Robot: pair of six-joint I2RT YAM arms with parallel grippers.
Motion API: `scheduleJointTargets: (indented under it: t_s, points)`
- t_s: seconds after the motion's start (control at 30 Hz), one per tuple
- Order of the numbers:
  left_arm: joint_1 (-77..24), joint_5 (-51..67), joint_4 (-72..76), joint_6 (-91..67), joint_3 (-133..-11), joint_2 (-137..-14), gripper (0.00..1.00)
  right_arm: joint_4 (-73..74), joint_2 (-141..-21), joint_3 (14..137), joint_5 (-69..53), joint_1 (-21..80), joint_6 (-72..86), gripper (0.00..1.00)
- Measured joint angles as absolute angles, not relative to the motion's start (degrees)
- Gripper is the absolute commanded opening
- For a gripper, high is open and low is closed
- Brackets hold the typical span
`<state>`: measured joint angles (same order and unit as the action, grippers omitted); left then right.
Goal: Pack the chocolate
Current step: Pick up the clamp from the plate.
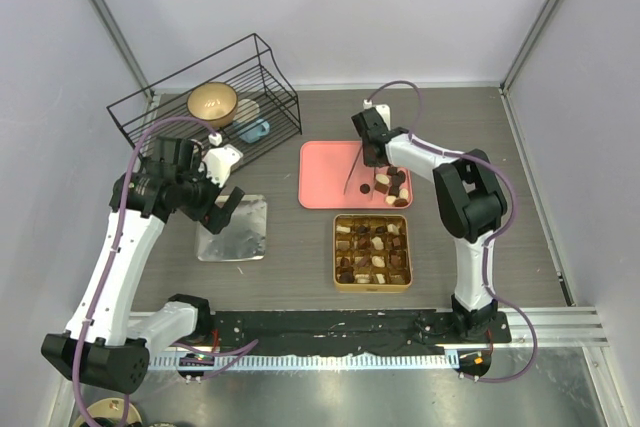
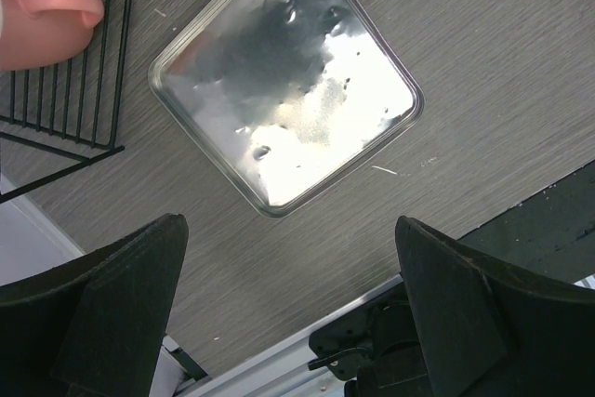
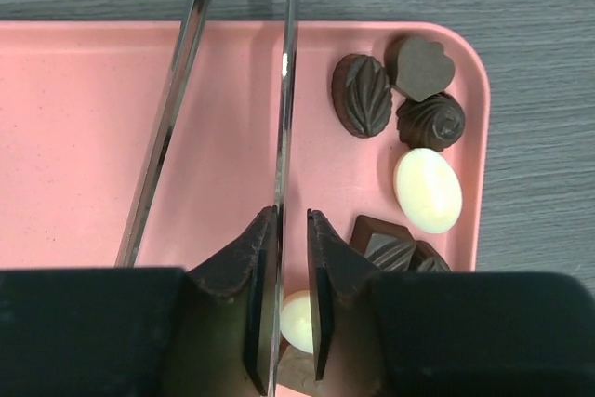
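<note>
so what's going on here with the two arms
The right gripper is closing on a pair of metal tongs over the pink tray, where several loose chocolates lie at one end. The gold tin next to the tray is already partly filled. The left gripper hangs open and empty above a shiny silver lid lying flat on the table.

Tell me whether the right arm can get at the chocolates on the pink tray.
Probably yes: the right end effector, closing on the tongs, hangs over the pink tray, and the chocolates lie uncovered beside the tongs.
</note>
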<state>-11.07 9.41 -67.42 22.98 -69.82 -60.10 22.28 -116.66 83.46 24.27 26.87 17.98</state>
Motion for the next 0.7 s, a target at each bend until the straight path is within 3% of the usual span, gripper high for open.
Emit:
scheduleJointTargets:
  t_s: [0.17,0.23,0.5,0.7]
  points:
    - [-11.1,9.4,-67.5,23.0,-69.8,-60.0,1.0,21.7,-118.4,83.8,22.7,26.4,18.0,0.11]
    - [-11.0,9.4,-67.6,23.0,-69.8,-59.9,1.0,21.3,-119.0,83.9,22.3,26.1,18.3,0.01]
    - [-11.0,9.7,-68.6,23.0,-70.0,-58.6,0.99,17.9,-117.5,81.8,18.6,25.2,19.0,0.01]
    - [-11.0,16.6,-72.8,23.4,-74.9,-59.2,1.0,12.0,-103.6,72.0,12.4,26.2,21.0,0.01]
